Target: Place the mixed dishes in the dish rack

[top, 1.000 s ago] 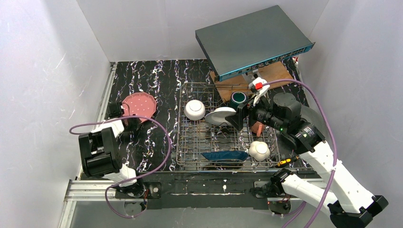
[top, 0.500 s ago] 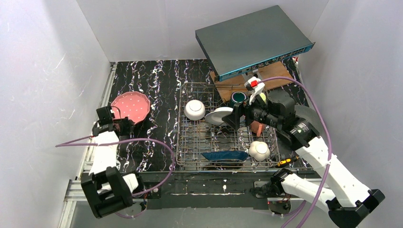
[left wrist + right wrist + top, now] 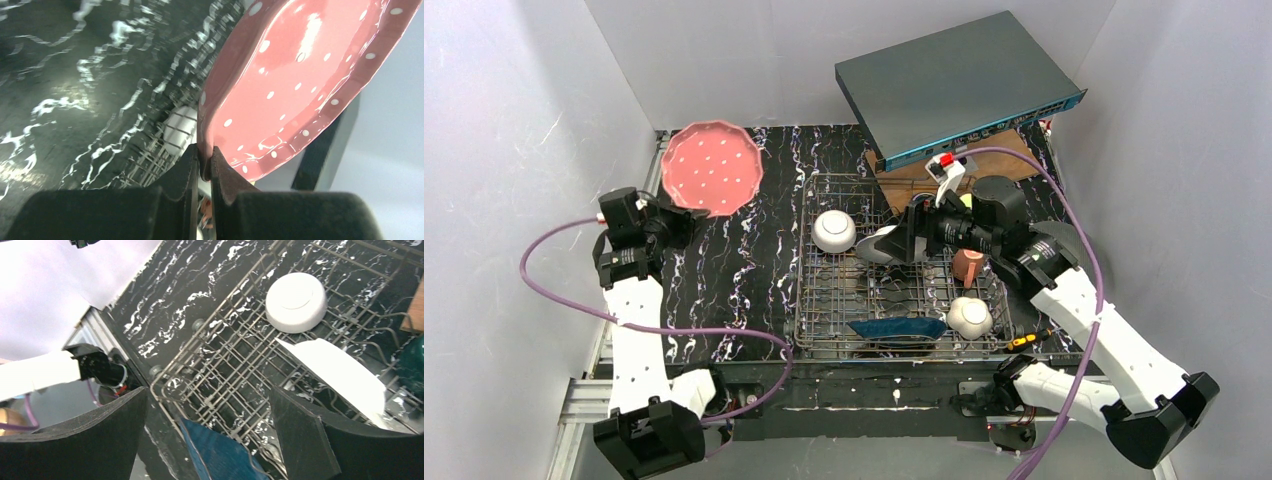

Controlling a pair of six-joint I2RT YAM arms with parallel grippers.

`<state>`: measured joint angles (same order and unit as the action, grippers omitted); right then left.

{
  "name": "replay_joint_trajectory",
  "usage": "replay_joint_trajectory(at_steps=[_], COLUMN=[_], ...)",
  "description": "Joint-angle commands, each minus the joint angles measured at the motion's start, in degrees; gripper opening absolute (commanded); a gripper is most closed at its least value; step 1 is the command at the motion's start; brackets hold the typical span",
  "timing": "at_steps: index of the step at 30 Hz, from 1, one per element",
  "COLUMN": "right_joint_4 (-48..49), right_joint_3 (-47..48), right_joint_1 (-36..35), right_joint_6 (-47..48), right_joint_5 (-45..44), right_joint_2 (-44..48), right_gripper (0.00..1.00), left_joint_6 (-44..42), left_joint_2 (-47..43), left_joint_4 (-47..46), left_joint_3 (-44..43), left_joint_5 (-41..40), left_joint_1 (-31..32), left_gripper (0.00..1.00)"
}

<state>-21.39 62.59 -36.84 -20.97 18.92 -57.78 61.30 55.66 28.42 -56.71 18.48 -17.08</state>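
Pinching the pink dotted plate (image 3: 713,167) by its near rim, the left hand (image 3: 679,215) holds it in the air over the far left corner of the black marbled counter (image 3: 764,190), well apart from the dish rack (image 3: 802,290). Its two fingers are pressed together on the scalloped edge, one on each face, seen close up from the wrist. A rim grip like this probably leaves most of the plate free to slide down between upright tines.

The plate is round, so it has no true long axis. The line from the pinched rim to the free rim runs away from the hand toward the back wall. Its dotted face shows almost full to the overhead camera, so it sits nearer flat than on edge. It would likely need turning upright before it fits a slot.

Inside the rack a white bowl (image 3: 834,231) sits upside down at the far left. A cream plate (image 3: 886,243) leans beside it, and a dark blue plate (image 3: 897,328) lies along the near side. A second white bowl (image 3: 970,316) and a salmon mug (image 3: 967,267) sit toward the right.

The right hand (image 3: 909,240) hangs over the cream plate with its fingers spread wide and gripping nothing. It may be placed to take the pink plate from the left hand.
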Motion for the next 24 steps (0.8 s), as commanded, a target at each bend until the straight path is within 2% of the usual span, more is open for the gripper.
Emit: replay_joint_trajectory(at_steps=[1,5,9,12,18,24], right_joint_4=[7.60,9.57,13.91,14.58,15.52,14.83], right_joint_3=[2.22,5.64,9.18,12.48,14.55,13.96], right_joint_1=[-0.34,-0.53,-2.67,-4.64,-5.61,-6.02], right_joint_6=[-6.54,-10.98,-16.85,-18.95,-21.02,-17.14], right_joint_5=[3.87,6.57,6.07,2.20,0.61,-0.02], right_joint_2=[-1.00,-4.95,-9.12,-11.74,-14.72,-14.31], right_gripper=[0.98,0.98,0.98,0.98,0.98,0.67], left_joint_6=[-9.74,-13.15,-12.19,-11.91,-13.05,-19.65], left_joint_2=[-1.70,-2.93,-4.81,-6.18,-8.36,-8.49], left_joint_4=[-8.84,-8.73,-12.67,-12.58,-11.63,-6.13], left_joint_3=[-7.39,-7.07,-4.29,-3.06,-0.39,-0.07], left_joint_5=[17.83,21.81,25.27,25.33,23.06,19.79], left_joint_1=[3.22,6.61,10.98,13.97,21.29,25.76], left_gripper=[0.00,0.00,0.00,0.00,0.00,0.00])
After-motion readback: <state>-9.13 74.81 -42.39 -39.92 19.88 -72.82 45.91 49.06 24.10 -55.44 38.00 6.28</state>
